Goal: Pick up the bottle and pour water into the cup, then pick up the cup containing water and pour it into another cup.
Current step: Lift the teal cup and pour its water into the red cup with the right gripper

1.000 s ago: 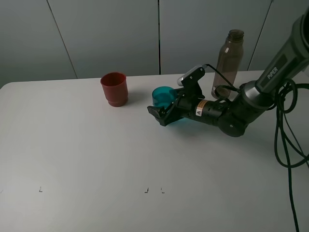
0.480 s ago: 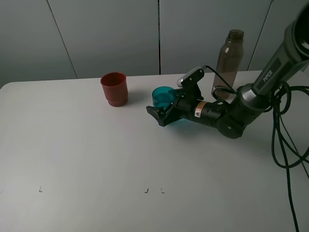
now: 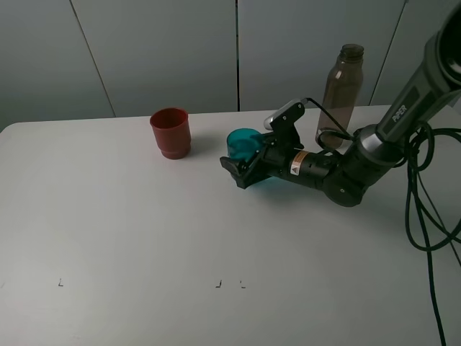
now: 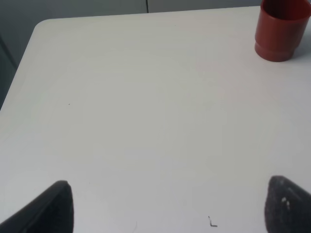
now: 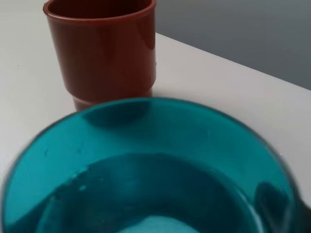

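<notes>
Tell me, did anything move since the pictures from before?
Only a little. The right arm dipped and leaned in a bit, while its gripper stayed around the blue cup. Whether it is squeezing the cup yet is unclear, and the cup is not lifted. The blue cup, red cup and bottle stayed put on the table.

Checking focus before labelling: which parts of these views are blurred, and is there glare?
Right wrist view: the teal cup fills the foreground with a blurred rim, the red cup behind is sharper. Exterior high view: sharp, evenly lit, only soft shadows on the table. Left wrist view: even light, no glare; the red cup is cropped by the frame edge.
</notes>
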{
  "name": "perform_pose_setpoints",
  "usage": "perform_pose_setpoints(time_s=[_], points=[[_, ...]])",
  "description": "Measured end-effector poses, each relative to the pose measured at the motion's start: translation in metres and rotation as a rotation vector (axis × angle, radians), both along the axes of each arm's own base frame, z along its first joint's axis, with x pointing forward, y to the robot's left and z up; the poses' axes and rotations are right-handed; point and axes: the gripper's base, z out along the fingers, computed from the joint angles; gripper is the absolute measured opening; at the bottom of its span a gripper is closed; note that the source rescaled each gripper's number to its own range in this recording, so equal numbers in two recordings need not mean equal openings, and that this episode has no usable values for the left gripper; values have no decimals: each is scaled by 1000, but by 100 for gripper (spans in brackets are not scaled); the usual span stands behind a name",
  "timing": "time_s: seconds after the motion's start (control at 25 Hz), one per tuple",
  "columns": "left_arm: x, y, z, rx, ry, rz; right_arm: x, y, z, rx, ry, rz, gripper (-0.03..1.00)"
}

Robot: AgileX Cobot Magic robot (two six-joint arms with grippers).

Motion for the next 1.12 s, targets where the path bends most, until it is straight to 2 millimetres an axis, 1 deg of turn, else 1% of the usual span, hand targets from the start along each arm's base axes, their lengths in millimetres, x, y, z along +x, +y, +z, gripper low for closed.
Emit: perform_pose_setpoints(time_s=[0.04, 0.08, 0.84, 1.0, 1.12], points=[[0, 0, 0, 0, 0, 0, 0, 1, 0, 1, -2, 2, 3], [0, 0, 0, 0, 0, 0, 0, 1, 0, 1, -1, 0, 4], [0, 0, 0, 0, 0, 0, 0, 1, 0, 1, -1, 0, 4], [0, 0, 0, 0, 0, 0, 1, 1, 5, -2, 13, -9, 4], [0, 0, 0, 0, 0, 0, 4, 0, 16, -13, 20, -21, 4]])
